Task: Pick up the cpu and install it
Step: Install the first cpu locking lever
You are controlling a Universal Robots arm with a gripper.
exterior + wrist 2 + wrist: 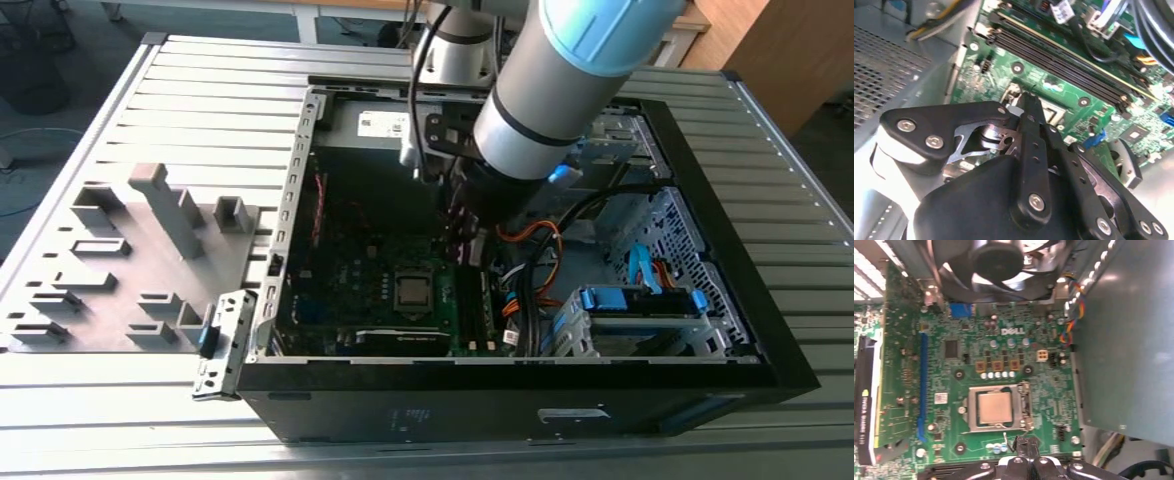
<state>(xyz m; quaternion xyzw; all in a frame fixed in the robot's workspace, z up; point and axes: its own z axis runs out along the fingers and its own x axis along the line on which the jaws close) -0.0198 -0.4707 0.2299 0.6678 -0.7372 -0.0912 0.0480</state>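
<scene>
We see the cpu [995,407] lying flat in its socket [999,408] on the green motherboard [954,375], its dull silvery top facing up and the metal socket frame around it on all sides. In the exterior view the same chip [414,290] shows as a small grey square near the middle of the board [354,285], inside the open computer case [747,330].

The hand [1023,444] hangs just beside the socket, its black fingertips [1021,442] drawn close together over the board near the frame's edge, apart from the cpu and holding nothing that we can make out. In the second wrist view the hand [1026,102] shows its black linkage arms folded inward, the tips meeting above the socket area, with the long memory slots [1064,62] beyond.

A black fan [996,262] sits past the socket in the first wrist view, and a grey metal wall [1124,340] stands beside the board. The arm [561,90] reaches down into the case from above. The case lies on its side on a slatted metal tabletop [200,110], and a grey plastic tray [127,260] rests on it toward the exterior view's left.
</scene>
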